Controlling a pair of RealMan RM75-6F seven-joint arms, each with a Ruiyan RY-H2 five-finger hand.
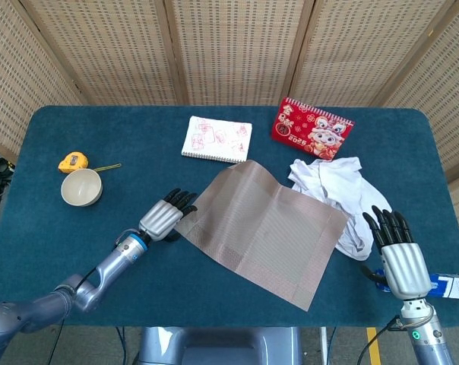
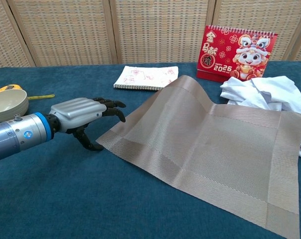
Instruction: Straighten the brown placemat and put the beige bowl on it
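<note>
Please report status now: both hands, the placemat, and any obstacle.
Left hand open at brown placemat corner, holding nothing. Right hand open, idle. Placemat skewed, far edge on white cloth. Beige bowl not moved.

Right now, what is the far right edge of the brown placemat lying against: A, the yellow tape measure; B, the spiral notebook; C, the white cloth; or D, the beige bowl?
C: the brown placemat has its right edge lying against the crumpled white cloth, with the beige bowl far off to the left.
</note>
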